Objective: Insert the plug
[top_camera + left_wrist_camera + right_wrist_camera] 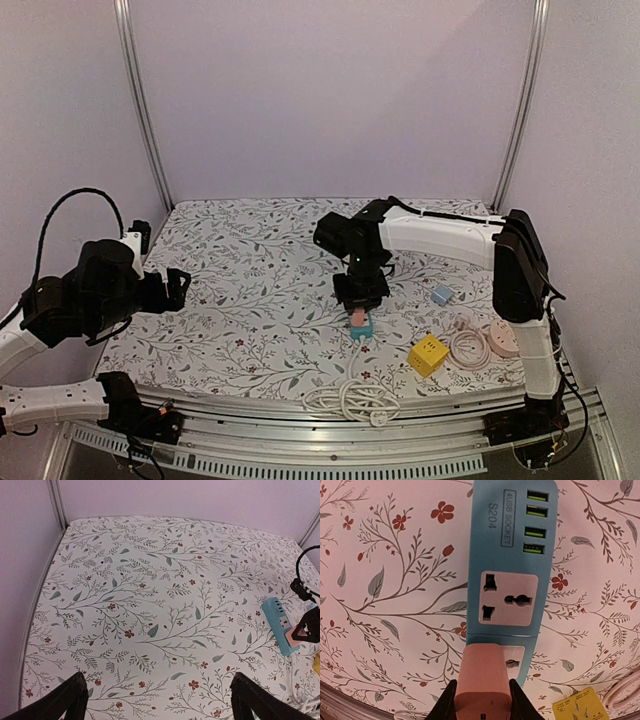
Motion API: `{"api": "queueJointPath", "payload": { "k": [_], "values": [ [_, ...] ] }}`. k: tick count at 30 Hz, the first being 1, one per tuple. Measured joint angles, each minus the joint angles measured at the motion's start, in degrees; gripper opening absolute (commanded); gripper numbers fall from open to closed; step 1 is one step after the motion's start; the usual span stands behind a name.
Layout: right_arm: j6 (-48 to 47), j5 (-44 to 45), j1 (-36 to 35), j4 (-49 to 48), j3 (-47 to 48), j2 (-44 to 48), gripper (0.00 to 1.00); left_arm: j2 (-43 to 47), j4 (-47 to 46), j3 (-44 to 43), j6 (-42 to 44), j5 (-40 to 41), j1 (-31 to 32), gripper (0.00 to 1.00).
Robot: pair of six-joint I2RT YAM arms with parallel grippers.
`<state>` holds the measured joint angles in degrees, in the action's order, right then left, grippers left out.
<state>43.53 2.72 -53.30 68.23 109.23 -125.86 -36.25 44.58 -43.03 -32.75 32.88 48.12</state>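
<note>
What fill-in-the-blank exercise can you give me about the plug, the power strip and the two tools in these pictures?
1. The right tool is shut on a ____ plug.
2. The power strip on the table is ____ in colour.
3. The strip has ____ green USB ports in a row.
4. The left tool is ____ and holds nothing.

Missing words: pink; blue; four; open.

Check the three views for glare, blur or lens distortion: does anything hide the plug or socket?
Top external: soft even light, violet cast, no glare; the pink plug shows small. Left wrist: wide-angle bowing of the table edge; no blur. Right wrist: blue power strip sharp, label readable; the plug overlaps the nearest socket.
</note>
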Motion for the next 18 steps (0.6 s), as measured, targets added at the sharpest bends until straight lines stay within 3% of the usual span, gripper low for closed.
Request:
{"api": "queueJointPath", "payload": {
  "k": [18],
  "values": [
    [4.35,1.38,-0.39,2.05,1.60,-1.88,0.00,0.66,0.24,-0.02,0.04,1.01,0.00,1.00]
  ]
}}
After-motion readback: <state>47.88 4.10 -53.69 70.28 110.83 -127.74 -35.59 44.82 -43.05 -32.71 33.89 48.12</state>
